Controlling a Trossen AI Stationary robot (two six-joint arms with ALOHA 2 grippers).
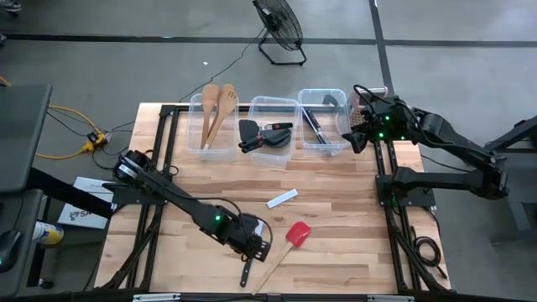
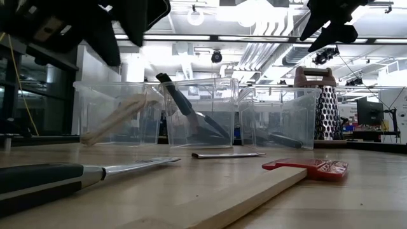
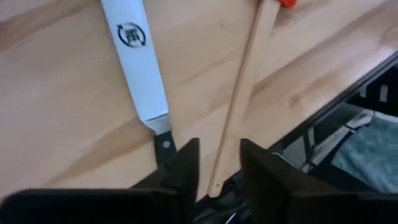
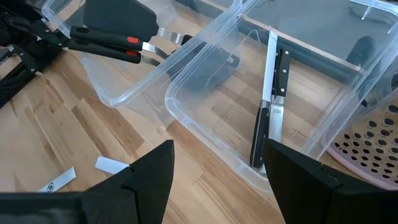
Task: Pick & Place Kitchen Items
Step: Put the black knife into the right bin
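**Counter (image 1: 336, 210), pale wood, near edge at 6 o'clock.**

- Left claw (image 1: 252, 245): low over the counter toward 6 o'clock. In its wrist view the two fingers (image 3: 183, 165) stand a narrow gap apart, straddling the lower end of a pale wooden handle. The pads do not yet press the wood; count it as part-closed, holding nothing.
- Red-headed spatula (image 1: 297, 234): flat on the counter just right of the left claw, head toward 1 o'clock, handle running down toward 7 o'clock. This is not yet in hand.
- Black-handled knife (image 3: 140, 68): white blade lying just beside the spatula handle, its black grip on the counter below the fingers.
- Right claw (image 1: 359, 138): waiting at 2 o'clock beside the right-hand bin, fingers part open, holding nothing.
- Three clear bins (image 1: 273, 130) in a row at 12 o'clock: wooden spoons (image 1: 214, 113) left, black turners (image 1: 264, 134) centre, knives (image 4: 266, 118) right.
- Small white strip (image 1: 282, 198) mid-counter.

**Handling note (judgement).** Centre the fingers on the wooden handle only; the knife lies close enough to be pinched too or dragged along. Close squarely, lift straight up. Gripped near its end, the spatula will likely droop head-down, so carry high over the bin rim.
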